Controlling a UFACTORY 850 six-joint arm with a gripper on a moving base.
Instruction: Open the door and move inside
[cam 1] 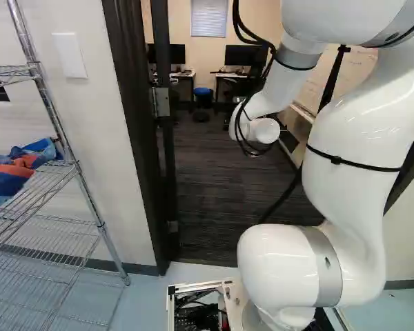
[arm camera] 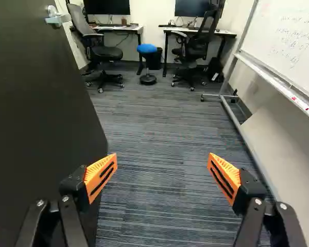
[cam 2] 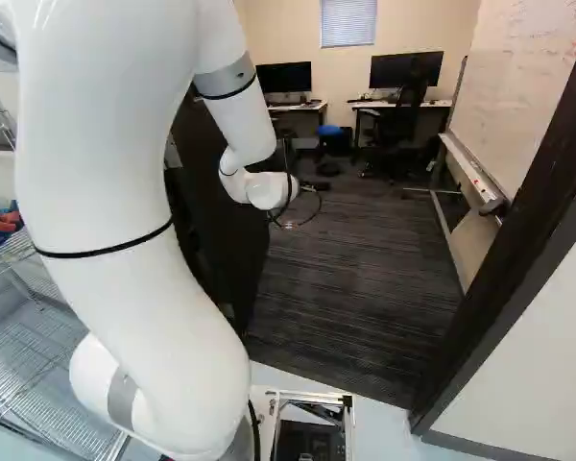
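Gripper (arm camera: 162,163): released, fingers spread wide.
Door (arm camera: 38,103): standing open, beside one finger.
Door handle (arm camera: 58,20): ahead of that finger.
Whiteboard (arm camera: 287,43): ahead, on the other finger's side.

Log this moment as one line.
door: ajar, passable-looking | gripper: open, nothing held | arm: reaching through doorway | base: outside

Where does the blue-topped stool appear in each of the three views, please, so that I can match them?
Left base view: the stool is far back between two desks, left of the arm.
Right base view: the stool is far back, right of the arm.
Wrist view: the stool stands ahead of the gripper, between the desks.
Shared landmark: the two desks with monitors.
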